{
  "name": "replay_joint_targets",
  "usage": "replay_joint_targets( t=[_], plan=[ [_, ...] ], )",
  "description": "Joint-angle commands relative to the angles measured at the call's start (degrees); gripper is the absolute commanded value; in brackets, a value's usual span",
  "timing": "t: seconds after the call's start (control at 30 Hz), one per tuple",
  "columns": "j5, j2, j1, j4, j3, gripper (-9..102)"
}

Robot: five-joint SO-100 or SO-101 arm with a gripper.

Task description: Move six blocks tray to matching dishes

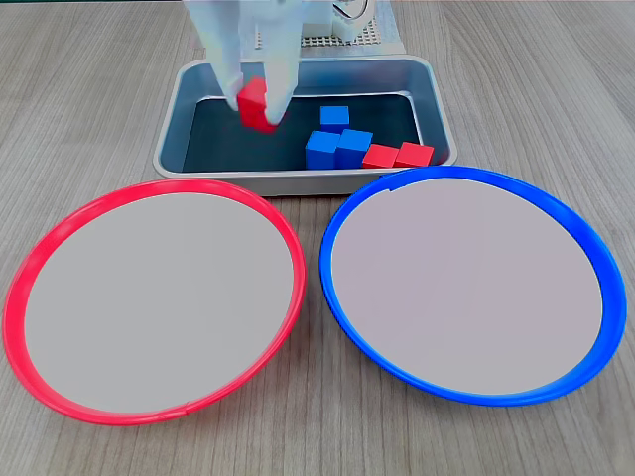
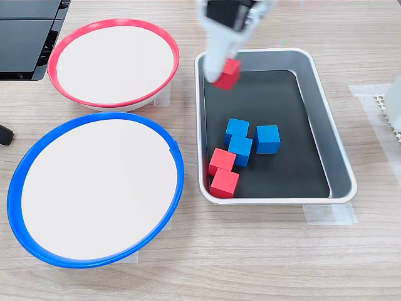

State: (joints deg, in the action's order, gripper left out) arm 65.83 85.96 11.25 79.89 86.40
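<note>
Pale wood-grain tabletop (image 2: 263,263) carries all items; a dark device sits at one corner in a fixed view, and tape strips anchor the tray and dishes.

Gripper (image 1: 260,104) is closed on one red block (image 1: 255,104), held tilted above the tray (image 2: 338,169), near the wall that faces the red-rimmed dish (image 2: 113,25). Its white fingers are blurred, so grip depth cannot be judged.

Remaining blocks lie on the tray floor well apart from the gripper, toward the far end: three blue blocks (image 2: 244,141) clustered, two red blocks (image 2: 222,172) touching beside them. Both dishes are bare; the blue-rimmed dish (image 2: 94,122) lies beside the red one.

Risks, as judged:
- The tilted hold suggests an off-centre pinch; the cube may twist free during transfer.
- A low carry could strike the tray wall or dish rim.
- A high release may bounce the cube off the shallow dish.
</note>
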Motion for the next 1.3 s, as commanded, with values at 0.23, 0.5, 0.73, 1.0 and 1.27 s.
replay_joint_targets(
  t=[0.23, 0.5, 0.73, 1.0, 1.27],
  plan=[
    [-5.36, -16.00, 1.05, -16.35, -20.83, 0],
    [0.00, -15.64, 1.58, -20.21, -16.00, 13],
    [13.27, -7.12, -0.09, -0.88, -13.45, 0],
    [24.17, 10.81, -5.63, 4.22, 13.45, 16],
    [26.72, 13.45, -7.91, -2.64, 26.54, 18]
  ],
)
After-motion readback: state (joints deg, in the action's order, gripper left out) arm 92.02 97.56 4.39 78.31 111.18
